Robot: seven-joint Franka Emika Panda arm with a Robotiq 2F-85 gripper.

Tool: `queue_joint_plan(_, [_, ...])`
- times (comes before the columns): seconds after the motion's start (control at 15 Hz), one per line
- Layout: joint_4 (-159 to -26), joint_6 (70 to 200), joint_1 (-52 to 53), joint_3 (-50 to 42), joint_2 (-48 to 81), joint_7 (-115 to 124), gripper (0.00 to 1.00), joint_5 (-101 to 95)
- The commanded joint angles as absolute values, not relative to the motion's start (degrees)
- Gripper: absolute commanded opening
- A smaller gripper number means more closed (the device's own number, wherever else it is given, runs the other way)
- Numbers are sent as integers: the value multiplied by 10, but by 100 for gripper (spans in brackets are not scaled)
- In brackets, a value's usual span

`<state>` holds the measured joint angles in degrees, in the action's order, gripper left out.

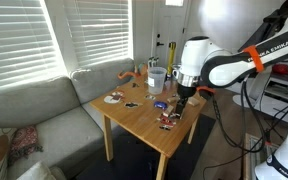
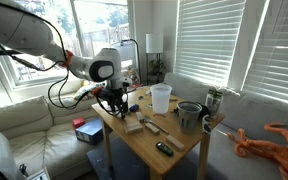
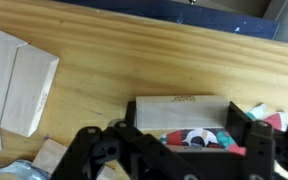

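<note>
My gripper (image 3: 184,138) is down at the wooden table (image 3: 134,50), its two black fingers pressed against the ends of a small pale wood-coloured block beside a flat red, teal and white printed cutout. The block lies flat on the table. In both exterior views the gripper (image 1: 184,99) (image 2: 115,101) hangs straight down at the table's edge and hides the block. Two pale wooden blocks (image 3: 19,80) lie to the left in the wrist view.
On the table stand a clear plastic cup (image 2: 160,98), a grey metal pot (image 2: 189,115), a dark remote (image 2: 164,148) and small blocks (image 2: 134,127). An orange plush octopus (image 2: 279,140) lies on the sofa (image 1: 34,110). A red box (image 2: 87,130) sits beside the table.
</note>
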<state>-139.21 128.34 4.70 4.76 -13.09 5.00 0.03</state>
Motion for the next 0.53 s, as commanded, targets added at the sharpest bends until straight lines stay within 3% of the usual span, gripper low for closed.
queue_joint_plan(0.0, [-1380, 1293, 49, 50, -120, 68, 59, 24])
queue_joint_plan(0.47, [-1373, 1287, 51, 52, -112, 77, 59, 50])
